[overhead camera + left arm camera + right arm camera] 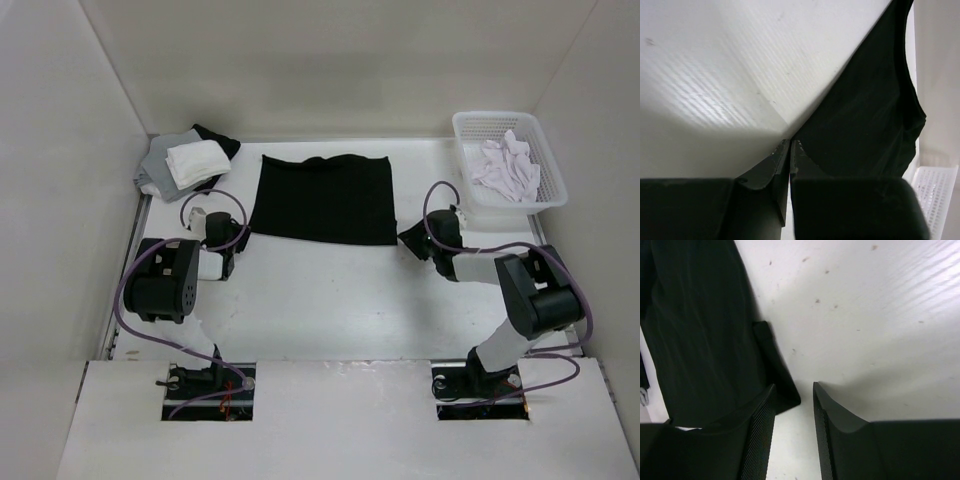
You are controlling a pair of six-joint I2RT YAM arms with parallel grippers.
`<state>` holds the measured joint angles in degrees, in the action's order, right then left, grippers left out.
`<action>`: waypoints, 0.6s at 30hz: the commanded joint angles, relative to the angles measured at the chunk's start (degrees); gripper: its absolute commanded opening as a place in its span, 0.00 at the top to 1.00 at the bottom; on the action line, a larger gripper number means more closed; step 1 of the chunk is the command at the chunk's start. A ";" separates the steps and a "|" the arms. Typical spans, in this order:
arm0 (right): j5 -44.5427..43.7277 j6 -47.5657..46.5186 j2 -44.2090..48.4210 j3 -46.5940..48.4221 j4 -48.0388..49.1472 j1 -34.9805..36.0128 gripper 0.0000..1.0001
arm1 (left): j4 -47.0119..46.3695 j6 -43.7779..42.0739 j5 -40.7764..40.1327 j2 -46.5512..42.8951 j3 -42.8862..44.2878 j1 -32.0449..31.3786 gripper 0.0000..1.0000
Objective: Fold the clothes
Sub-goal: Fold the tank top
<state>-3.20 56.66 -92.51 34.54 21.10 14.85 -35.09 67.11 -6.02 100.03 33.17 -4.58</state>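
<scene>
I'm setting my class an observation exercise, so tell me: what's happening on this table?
Two robot arms are working on a black tank top lying flat on the white table. The left claw looks shut on the top's near-left corner. The right claw is open at the near-right corner and not yet gripping it.

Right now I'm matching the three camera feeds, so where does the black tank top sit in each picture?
Top external: black tank top spread flat, centre, toward the far wall.
Left wrist: it fills the right side, corner in the shut left tool.
Right wrist: it fills the left side, corner beside the open right tool.
Shared landmark: the white table beneath it in all three.
</scene>
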 commanded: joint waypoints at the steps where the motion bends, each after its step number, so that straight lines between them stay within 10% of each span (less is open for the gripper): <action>1: -0.58 1.43 -2.06 2.45 1.84 1.62 0.61 | -2.26 1.09 -0.84 -2.82 -2.23 1.28 1.00; 18: -4.36 -0.07 2.78 -0.09 0.95 6.64 0.65 | -3.23 0.83 0.04 -4.05 -3.99 0.76 1.00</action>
<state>-6.46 56.60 -87.61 33.28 20.97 21.10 -35.86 67.77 -5.91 97.71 30.04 -3.55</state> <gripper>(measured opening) 0.352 0.015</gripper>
